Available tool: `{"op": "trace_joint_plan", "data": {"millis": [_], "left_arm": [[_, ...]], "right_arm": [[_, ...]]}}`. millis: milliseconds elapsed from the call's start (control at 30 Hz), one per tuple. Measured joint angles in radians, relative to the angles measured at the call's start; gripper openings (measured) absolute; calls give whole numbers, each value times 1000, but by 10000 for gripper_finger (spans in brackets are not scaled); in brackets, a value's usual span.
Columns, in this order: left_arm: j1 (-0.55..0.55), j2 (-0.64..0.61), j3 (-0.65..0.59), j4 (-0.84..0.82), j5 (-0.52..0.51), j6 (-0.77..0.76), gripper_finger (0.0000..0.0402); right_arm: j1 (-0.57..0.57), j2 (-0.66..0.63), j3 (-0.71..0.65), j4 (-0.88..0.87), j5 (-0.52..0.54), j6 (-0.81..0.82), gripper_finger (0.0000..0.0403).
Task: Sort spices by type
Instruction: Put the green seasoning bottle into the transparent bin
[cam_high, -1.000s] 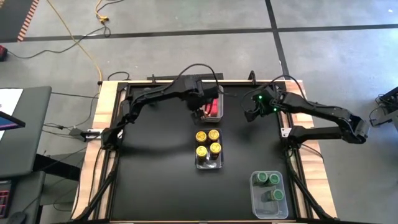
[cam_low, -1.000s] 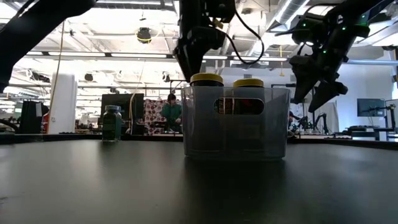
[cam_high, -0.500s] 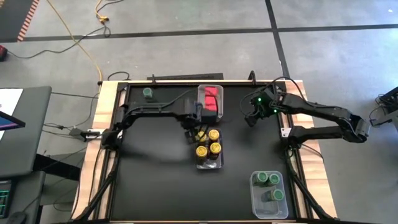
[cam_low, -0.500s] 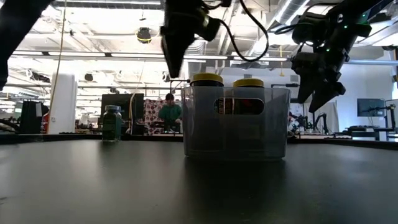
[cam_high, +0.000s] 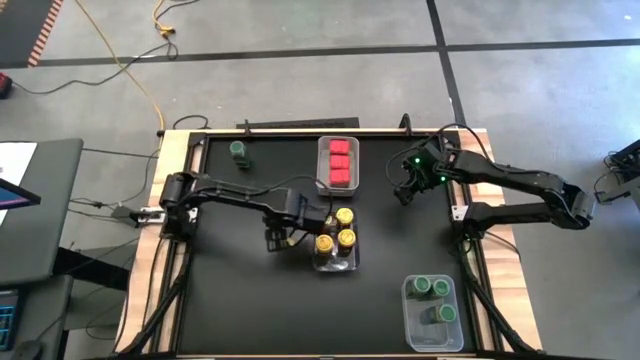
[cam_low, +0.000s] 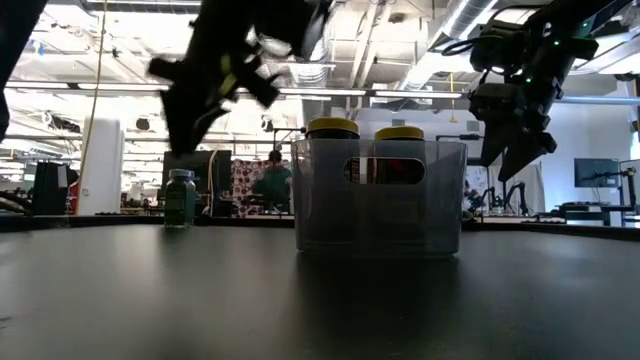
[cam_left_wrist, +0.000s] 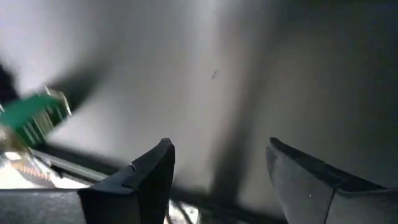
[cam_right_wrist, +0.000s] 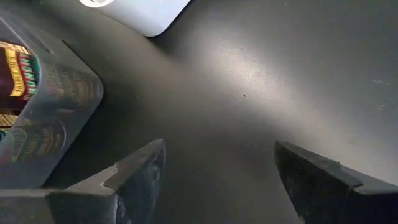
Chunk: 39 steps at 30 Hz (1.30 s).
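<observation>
Three red square-topped spices (cam_high: 339, 162) sit in a clear bin at the far middle. Several yellow-lidded jars (cam_high: 335, 232) fill a clear bin (cam_low: 380, 200) at the table's centre. Green-lidded jars (cam_high: 432, 300) stand in a bin at the near right. One green-lidded jar (cam_high: 239, 150) stands alone on the table at the far left (cam_low: 180, 197). My left gripper (cam_high: 273, 238) hangs open and empty just left of the yellow bin (cam_left_wrist: 217, 180). Right of the red bin, my right gripper (cam_high: 404, 190) hovers open and empty (cam_right_wrist: 217, 174).
The black tabletop (cam_high: 240, 300) lies bare across the near left. Wooden rails (cam_high: 160, 180) border both sides. A clear bin wall (cam_right_wrist: 43, 118) shows beside my right gripper. People and desks show in the room beyond the table's far edge.
My left gripper has swung away from the red bin toward the table's near and left side, sinking and tipping as it went. It now hangs left of the yellow bin. The red bin and the lone green-lidded jar have come into full sight.
</observation>
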Motion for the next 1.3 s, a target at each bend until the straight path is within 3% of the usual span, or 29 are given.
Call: {"op": "trace_joint_plan", "data": {"millis": [167,367,500,667,833,1033,1300], "left_arm": [[62,-162,-259,164,24,17,240],[169,-486,-559,493,57,74,240],[267,-700,-675,619,72,56,240],[337,-896,-720,680,64,39,240],[353,-1008,-725,695,42,31,240],[353,-1045,-725,738,-45,91,253],[396,-1008,-725,762,-90,106,340]], "right_arm": [[-2,0,0,5,0,9,326],[-2,0,0,37,0,65,326],[-2,0,0,67,0,95,326],[-3,0,0,75,1,153,326],[-3,0,0,78,3,207,326],[-17,0,0,81,4,262,326],[-51,0,0,80,6,284,326]]}}
